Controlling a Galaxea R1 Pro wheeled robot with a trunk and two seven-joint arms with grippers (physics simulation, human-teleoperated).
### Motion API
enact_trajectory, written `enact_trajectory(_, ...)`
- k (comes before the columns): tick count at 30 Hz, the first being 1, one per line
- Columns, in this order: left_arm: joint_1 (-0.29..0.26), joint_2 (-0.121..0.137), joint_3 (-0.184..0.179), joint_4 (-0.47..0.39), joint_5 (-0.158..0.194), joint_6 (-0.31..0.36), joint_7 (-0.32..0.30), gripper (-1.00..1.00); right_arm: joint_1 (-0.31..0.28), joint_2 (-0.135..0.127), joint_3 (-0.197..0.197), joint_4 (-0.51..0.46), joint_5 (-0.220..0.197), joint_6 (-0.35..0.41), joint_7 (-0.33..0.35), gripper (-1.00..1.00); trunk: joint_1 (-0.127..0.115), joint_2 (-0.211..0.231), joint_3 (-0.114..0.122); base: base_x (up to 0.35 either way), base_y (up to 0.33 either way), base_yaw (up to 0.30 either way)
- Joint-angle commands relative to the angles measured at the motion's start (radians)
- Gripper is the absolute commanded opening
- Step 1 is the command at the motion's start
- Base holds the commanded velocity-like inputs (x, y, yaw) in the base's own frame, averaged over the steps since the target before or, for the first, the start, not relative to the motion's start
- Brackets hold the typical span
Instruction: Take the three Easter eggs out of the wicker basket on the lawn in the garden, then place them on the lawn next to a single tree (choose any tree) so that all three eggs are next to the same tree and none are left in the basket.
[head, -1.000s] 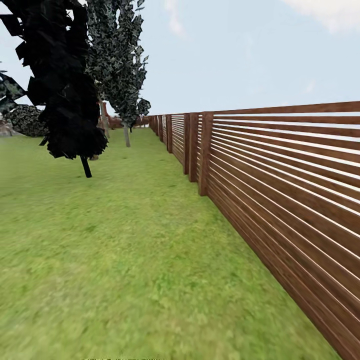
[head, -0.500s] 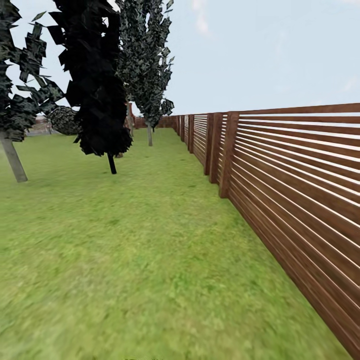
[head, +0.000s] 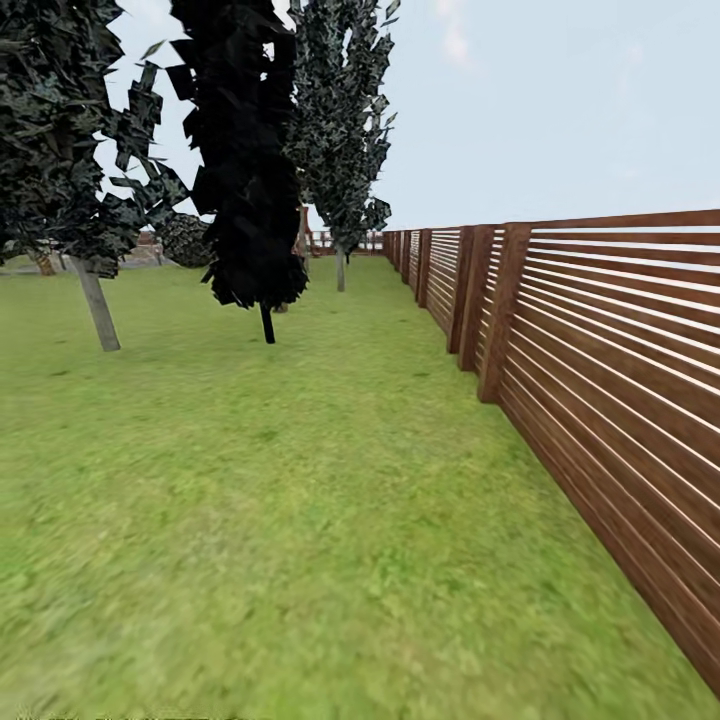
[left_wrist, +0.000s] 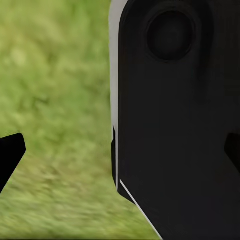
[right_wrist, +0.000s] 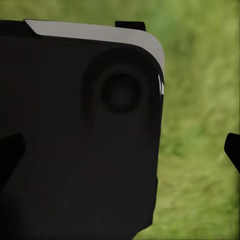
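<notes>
Entry: garden transit, head view. Lawn (head: 280, 520): mottled green grass running from the near foreground to the far boundary. Fence (head: 600, 370): dark brown horizontal slats along the right side, receding toward the far end. Tree (head: 70, 170): pale grey-tan trunk at the left, dense dark speckled crown; the likely drop-off candidate. Black columnar tree (head: 245, 170): just right of it, thin dark stem. Taller tree (head: 345, 130): further back, nearer the fence. Bush (head: 185, 240): low, between the trunks, distant. Eggs and wicker basket: location cannot be told from these views. Left claw (left_wrist: 120, 150): fingertips at the frame's two sides, spread wide, nothing between them but a dark robot body panel and grass. Right claw (right_wrist: 120, 150): likewise spread, holding nothing. Step in hand, by judgement: travelling and searching. Advice: turn away from the fence toward open grass, sweep steadily until the basket appears, and note the pale-trunked tree's position for the return.
</notes>
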Motion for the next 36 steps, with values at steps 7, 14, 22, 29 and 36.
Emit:
enact_trajectory(7,0.001,0.000,0.000,0.000,0.000,-0.001,-0.001,1.00,-0.001,0.001,0.002,0.003,0.002,0.005,0.000,1.00,0.000,0.000,-0.001,0.000,0.000,0.202)
enact_trajectory(14,0.001,0.000,0.000,0.000,0.000,-0.001,-0.001,1.00,-0.001,0.002,0.002,0.003,0.002,0.005,0.000,1.00,0.000,0.000,-0.001,0.000,0.000,0.289)
enact_trajectory(22,0.000,0.000,0.000,0.000,0.000,-0.001,-0.001,1.00,-0.001,0.002,0.002,0.003,0.002,0.005,0.000,1.00,0.000,0.000,-0.001,0.000,0.000,0.292)
enact_trajectory(29,0.000,0.000,0.000,0.000,0.000,-0.001,-0.001,1.00,-0.001,0.002,0.002,0.003,0.002,0.005,-0.001,1.00,0.000,0.000,-0.001,0.000,0.000,0.292)
enact_trajectory(36,0.000,0.000,-0.002,0.000,-0.003,-0.001,0.000,1.00,-0.001,0.002,0.002,0.003,0.001,0.005,-0.002,1.00,0.000,0.000,-0.001,0.000,0.000,0.292)
